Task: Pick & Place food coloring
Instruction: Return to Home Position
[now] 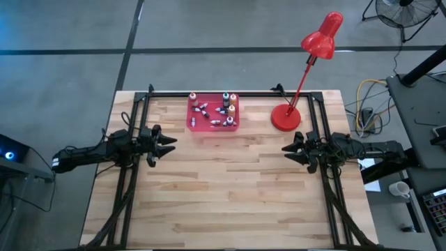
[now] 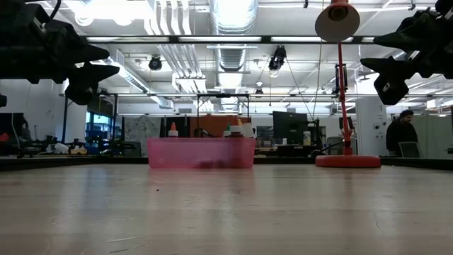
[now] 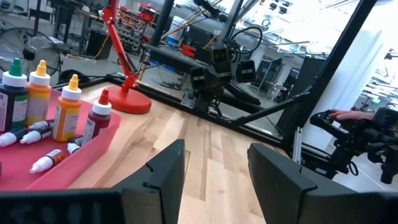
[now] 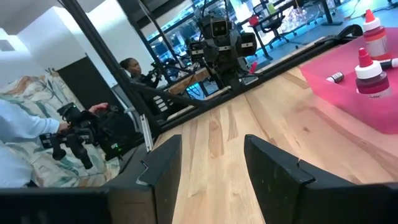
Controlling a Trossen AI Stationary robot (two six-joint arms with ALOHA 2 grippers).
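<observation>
Hanging above the table's two sides, both grippers held nothing.
The left gripper [image 1: 168, 143] and the right gripper [image 1: 288, 151] hovered over the wooden table [image 1: 230, 195], well apart, jaws spread and empty. The food coloring bottles [image 1: 217, 111] sat inside the pink-red tray [image 1: 190, 124] near the far edge, some upright, some lying flat, beside the red desk lamp [image 1: 286, 117].

Twin robot arms, dark finish.
Links of left arm [image 1: 90, 153] and right arm [image 1: 369, 148]: slim, black, jointed, with black cabling. On left gripper [image 1: 170, 141] and right gripper [image 1: 286, 149]: two broad, flat black fingers [image 3: 163, 175] each, angular, tapering toward the tips.
</observation>
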